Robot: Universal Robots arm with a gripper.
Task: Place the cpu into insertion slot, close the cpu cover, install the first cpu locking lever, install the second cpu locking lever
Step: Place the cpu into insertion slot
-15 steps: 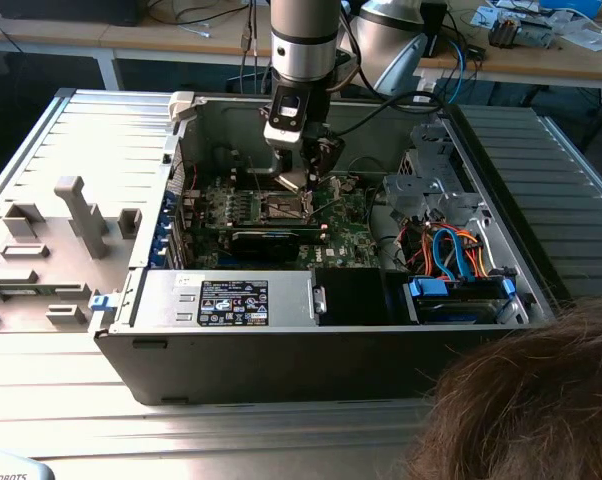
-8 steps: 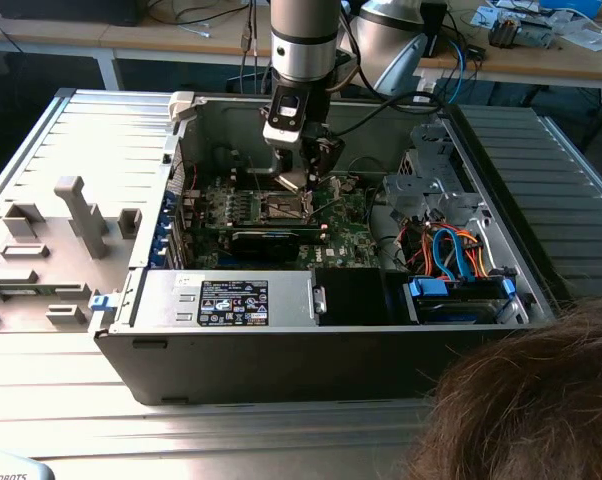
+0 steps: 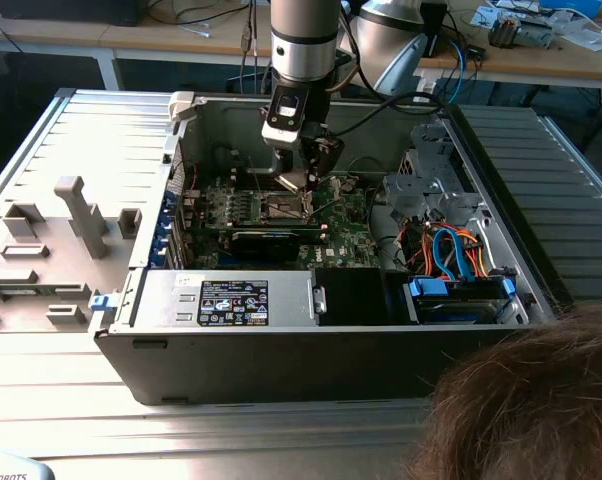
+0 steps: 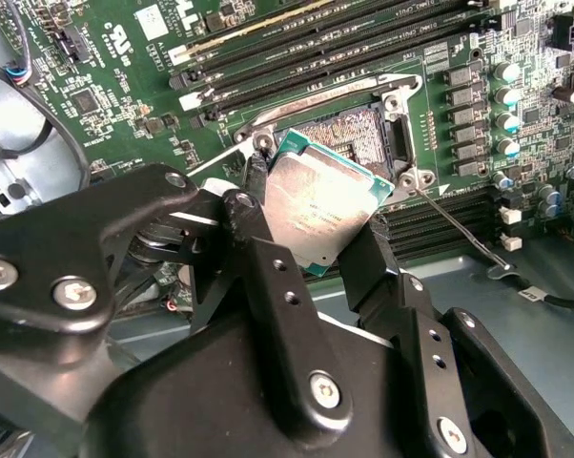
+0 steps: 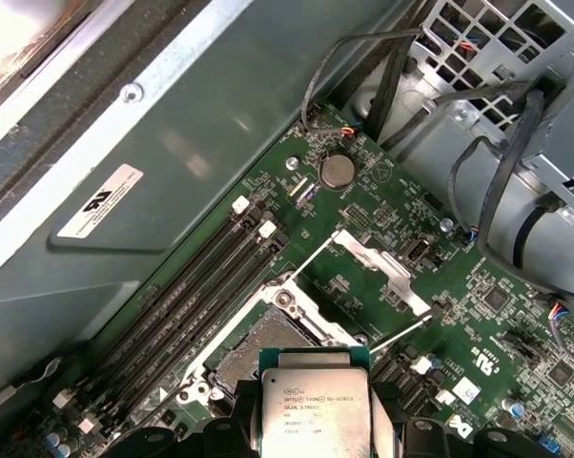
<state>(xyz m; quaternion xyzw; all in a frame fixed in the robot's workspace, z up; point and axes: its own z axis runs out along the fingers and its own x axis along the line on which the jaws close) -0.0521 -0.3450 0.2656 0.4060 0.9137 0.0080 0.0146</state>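
Pincer (image 3: pixel 306 182) first: in both wrist views its black fingers (image 4: pixel 258 239) are drawn in narrow on two opposite edges of the cpu (image 4: pixel 320 210), so the chip is in its hold.

Sweeping the exterior view from its left, grey fixture blocks (image 3: pixel 81 215) stand on the ribbed metal table (image 3: pixel 101 140). Next comes the open computer case (image 3: pixel 281 365) with the green motherboard (image 3: pixel 346 225) on its floor, and the arm reaches down over the middle of the board. Further to that view's right sits a drive bay with orange and blue cables (image 3: pixel 456 255), and a person's hair (image 3: pixel 531 400) fills the near corner.

By my reading, only the picking up of the cpu is finished yet. In the second wrist view the insertion slot (image 4: pixel 349 129) lies bare, its contact field exposed. In the first wrist view a silvery plate that I take for the cpu cover (image 5: pixel 378 272) stands swung away from the slot. Two thin wire levers (image 5: pixel 397 331) stick out loose and unhooked. Seating, closing and both lockings all appear to remain.

The chip sits between the fingertips, tilted, just above and partly overlapping the slot's near edge. It looks close to the socket but not seated in it.
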